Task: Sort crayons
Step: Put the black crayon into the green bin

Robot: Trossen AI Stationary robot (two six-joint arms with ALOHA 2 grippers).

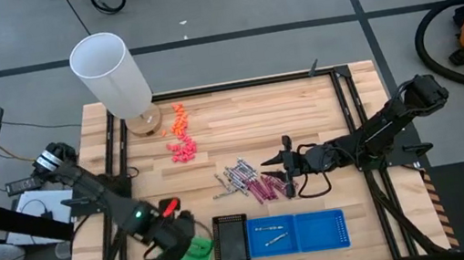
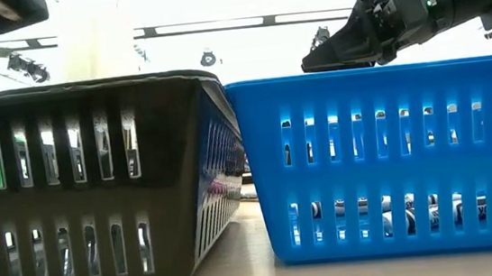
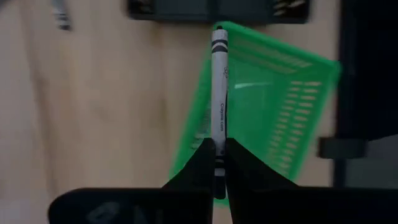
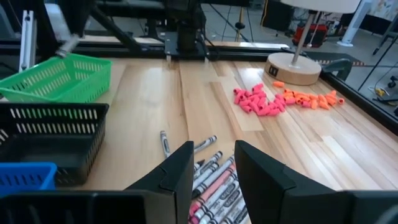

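**A:** Where does the sort stand?

**B:** The left claw (image 3: 219,163) is clenched on one grey crayon (image 3: 219,93), held by its end so the rest sticks straight out past the fingertips. From above, that claw hangs over the green tray (image 1: 198,257) at the near left of the table (image 1: 238,110). The wrist view shows the crayon lying along the tray's edge, its tip reaching toward the black tray (image 1: 230,239).

**A:** So the step is the drop?

**B:** I judge so, though which tray it is meant for I cannot tell. The crayon sits over the green rim, not the middle, so I would centre it over the chosen tray before letting go. Otherwise it may catch the wall and roll onto the wood. It should also go in low and level, because a thin stick bounces easily.

**A:** And the other arm?

**B:** The right claw (image 4: 211,171) stands released, fingers parted, just above the pile of crayons (image 1: 251,181) in the middle of the table, grey and magenta mixed and lying close together. It holds nothing. For a clean pick it should straddle a single stick at the pile's edge, across its length, so neighbours do not get dragged along.

**A:** Anything sorted already?

**B:** Two crayons lie in the left blue tray (image 1: 272,236). The next blue tray (image 1: 323,230) looks bare from above.
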